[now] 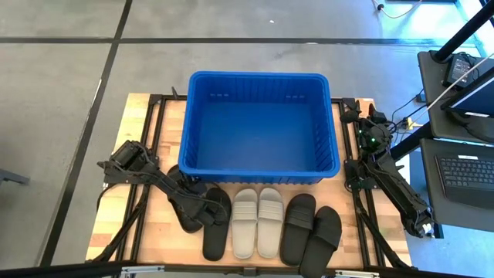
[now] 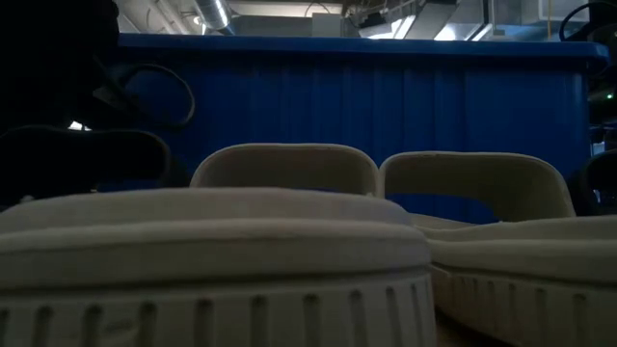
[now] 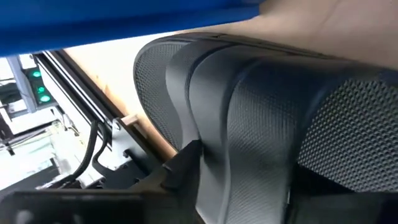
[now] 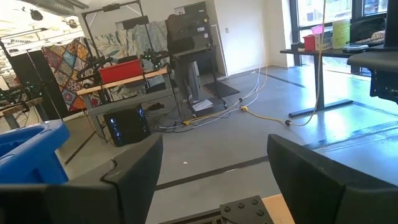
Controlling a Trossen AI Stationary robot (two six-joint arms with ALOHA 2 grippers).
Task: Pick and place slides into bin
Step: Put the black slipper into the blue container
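**Left arm at the first black slide, bin empty**

From overhead, I see the blue bin at the far middle of the table with nothing inside it. Just in front of its near wall lie the slides in a row: a black pair on the left, a light grey pair in the middle, and another black pair on the right.

My left gripper is down on the leftmost black slide. In the left wrist view its textured strap fills the picture, with the fingers either side of it, but I cannot tell whether they have closed on it or only sit around it.

My right gripper waits beside the bin's right end, its fingers spread apart and holding nothing.

I judge this to be the first pick, at the grasp stage. Next I would need a firm hold on the strap, then a lift high enough to clear the bin's rim before carrying the slide over and releasing it.
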